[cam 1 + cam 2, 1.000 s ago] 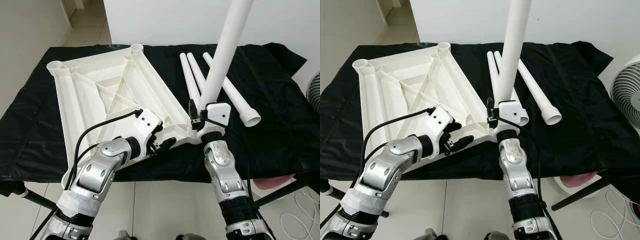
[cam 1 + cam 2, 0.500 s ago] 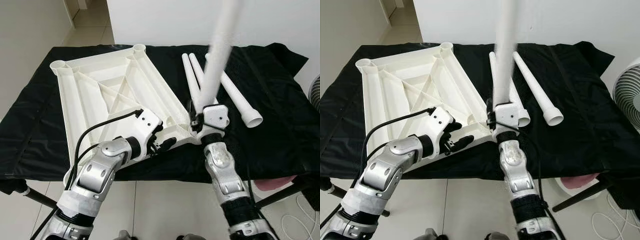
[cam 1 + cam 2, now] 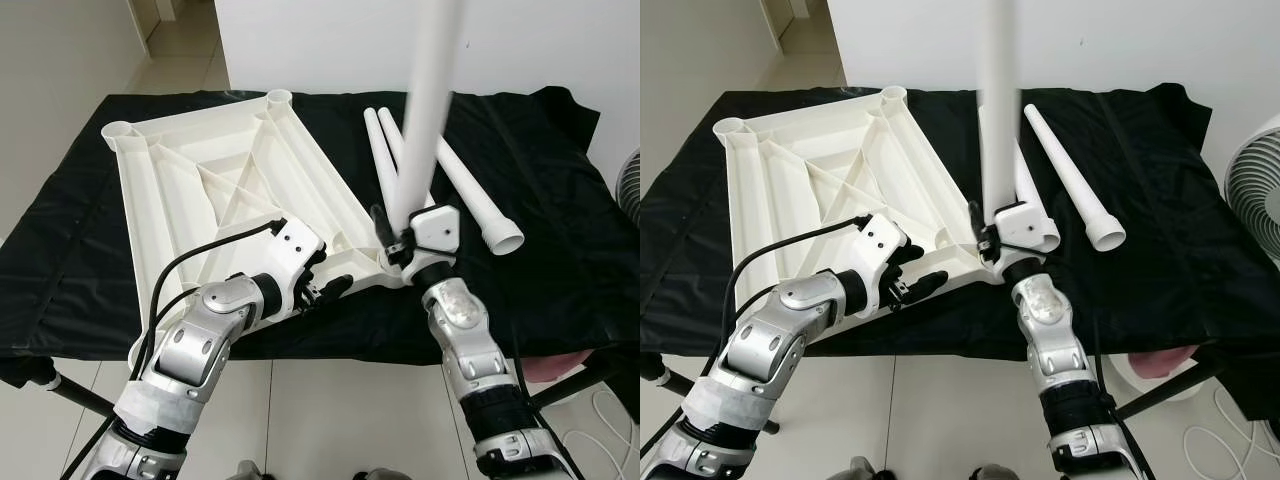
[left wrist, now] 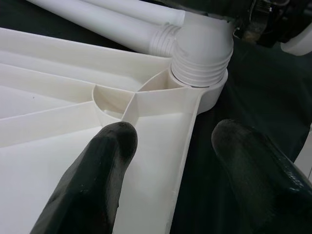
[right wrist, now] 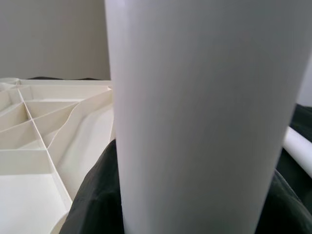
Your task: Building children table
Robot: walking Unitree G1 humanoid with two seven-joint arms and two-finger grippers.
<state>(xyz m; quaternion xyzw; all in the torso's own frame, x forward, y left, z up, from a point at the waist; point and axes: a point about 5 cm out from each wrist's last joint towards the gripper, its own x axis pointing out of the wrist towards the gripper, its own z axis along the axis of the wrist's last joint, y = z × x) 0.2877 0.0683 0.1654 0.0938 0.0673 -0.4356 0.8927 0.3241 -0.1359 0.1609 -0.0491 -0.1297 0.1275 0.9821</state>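
One upturned tabletop (image 3: 200, 180), one upright leg (image 3: 425, 110), three loose legs (image 3: 470, 190)

One white tabletop (image 3: 210, 190), four white legs: one upright (image 3: 425, 110), three lying (image 3: 1072, 180) on one black cloth (image 3: 560, 260).

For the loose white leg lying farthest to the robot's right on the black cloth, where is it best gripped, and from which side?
Likely mid-shaft on the loose leg, coming down from above. It lies flat on the black cloth, apart from the other legs, so the tool's fingers could straddle its round shaft. The flared threaded end is wider and must stay free for the tabletop socket.
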